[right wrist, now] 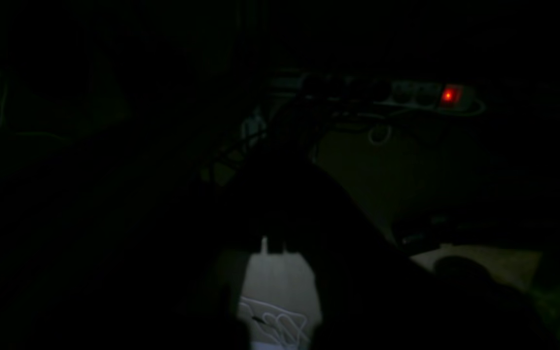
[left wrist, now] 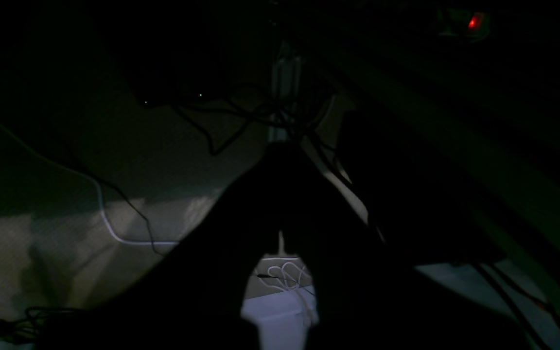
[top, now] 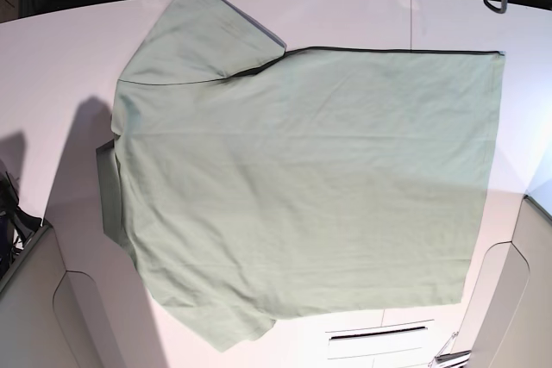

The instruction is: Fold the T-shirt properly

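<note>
The T-shirt lies spread flat on the white table in the base view. It is pale sage green and shows no placket. Its dark collar points left and its hem is at the right. One sleeve lies at the far left, the other at the near left. Neither gripper shows in the base view. In the dark wrist views, the left gripper and the right gripper are black silhouettes with tips meeting. Both hold nothing and are away from the shirt.
Both wrist views look into a dark space with floor and tangled cables. A power strip with a red light shows there, also in the right wrist view. Pale panels flank the table's near corners.
</note>
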